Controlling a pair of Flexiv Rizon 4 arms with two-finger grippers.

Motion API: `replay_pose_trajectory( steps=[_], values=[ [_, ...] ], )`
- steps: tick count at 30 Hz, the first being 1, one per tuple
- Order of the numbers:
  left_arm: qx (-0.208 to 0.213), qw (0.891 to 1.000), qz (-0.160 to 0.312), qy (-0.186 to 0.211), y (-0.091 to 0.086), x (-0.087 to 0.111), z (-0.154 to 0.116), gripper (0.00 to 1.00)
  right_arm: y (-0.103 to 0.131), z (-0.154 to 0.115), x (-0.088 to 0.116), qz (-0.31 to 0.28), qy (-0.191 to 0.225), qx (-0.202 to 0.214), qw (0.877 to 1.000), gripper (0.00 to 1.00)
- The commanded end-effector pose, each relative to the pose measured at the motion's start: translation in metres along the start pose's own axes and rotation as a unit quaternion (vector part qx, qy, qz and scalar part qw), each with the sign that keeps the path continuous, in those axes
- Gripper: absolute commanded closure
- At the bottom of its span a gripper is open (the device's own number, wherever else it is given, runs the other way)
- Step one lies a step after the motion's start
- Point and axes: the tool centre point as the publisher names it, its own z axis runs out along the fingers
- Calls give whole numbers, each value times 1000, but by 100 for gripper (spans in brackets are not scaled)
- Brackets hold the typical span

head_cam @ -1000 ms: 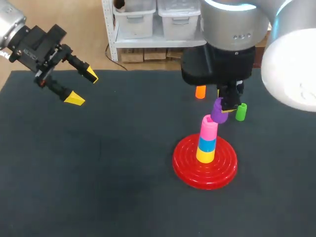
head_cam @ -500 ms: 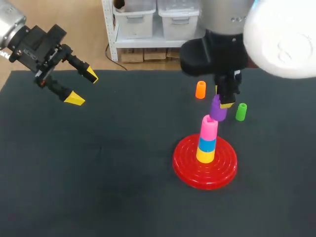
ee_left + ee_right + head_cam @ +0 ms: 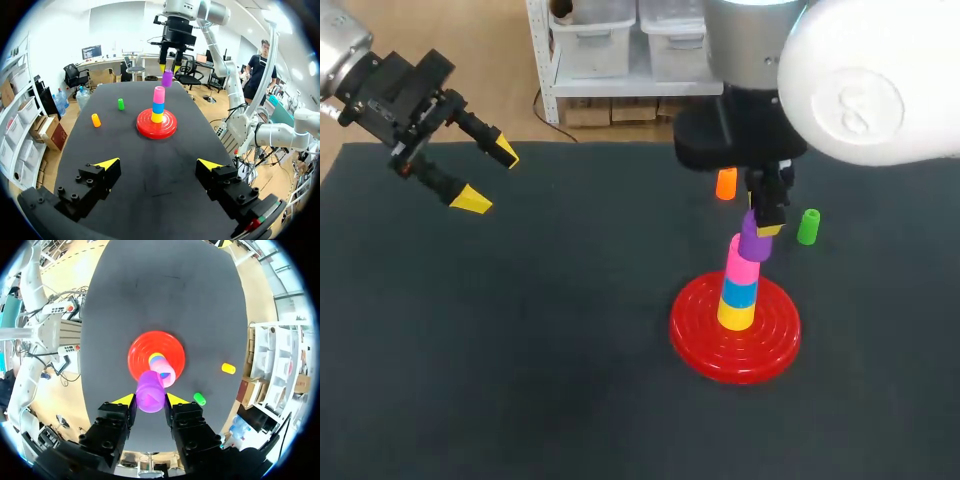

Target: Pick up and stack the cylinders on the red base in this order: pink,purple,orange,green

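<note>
Whereas a second ago the purple cylinder [image 3: 755, 243] hung beside the pink cylinder [image 3: 738, 262], the right end effector [image 3: 150, 401], pinching it, has now carried it almost over that pink top piece on the red base [image 3: 695, 335], so lowering seems next; the left end effector [image 3: 488, 176] hangs spread, well apart.

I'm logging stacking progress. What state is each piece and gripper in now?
Purple: held by the right gripper, in the air above pink, not seated.
Pink: stacked, topmost on the base.
Blue, yellow: stacked under pink.
Orange: loose on the table.
Green: loose on the table.
Left gripper: open, empty.
Right gripper: shut on purple.
</note>
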Motion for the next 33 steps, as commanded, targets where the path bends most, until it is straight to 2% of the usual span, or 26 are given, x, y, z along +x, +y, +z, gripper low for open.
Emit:
replay_pose_trajectory(
  steps=[1, 23, 33],
  values=[
    [2, 1000, 1, 0, 2, 1, -1, 0, 0, 4, -1, 4, -4, 6, 1000, 100],
    [2, 1000, 1, 0, 2, 1, -1, 0, -24, 9, -6, 15, -3, 0, 1000, 100],
    [2, 1000, 1, 0, 2, 1, -1, 0, -15, 19, -4, 18, -4, -14, 1000, 100]
  ],
)
